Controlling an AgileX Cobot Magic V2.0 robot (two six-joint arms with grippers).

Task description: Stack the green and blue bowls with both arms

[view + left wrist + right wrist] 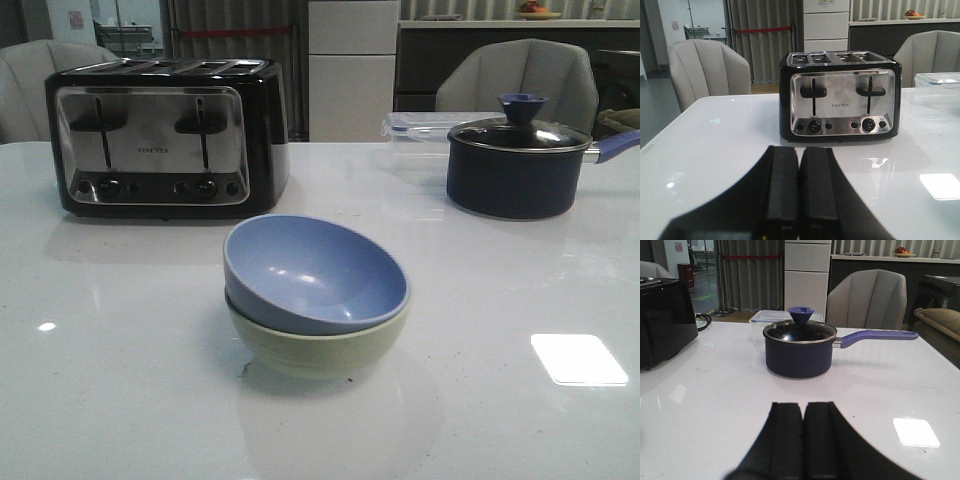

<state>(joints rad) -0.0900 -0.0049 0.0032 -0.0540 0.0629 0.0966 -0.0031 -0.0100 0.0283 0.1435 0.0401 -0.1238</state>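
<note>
Blue sits inside green: the blue bowl [318, 272] rests in the green bowl [318, 340], tipped a little to one side. The pair stands near the middle of the white table [120, 400], closer to the front edge than the back. So the stacking looks done, and I think nothing is left but keeping the arms away.

The left gripper [799, 192] is squeezed closed with nothing in it, and it faces the toaster [840, 95] by the back left corner. The right gripper [803, 435] is closed and empty too, and it faces the dark pot [799, 352] near the back right corner.

Neither arm shows in the front view. The bowls do not show in either wrist view. How deep the blue bowl sits is hard to tell, maybe not all the way down.
</note>
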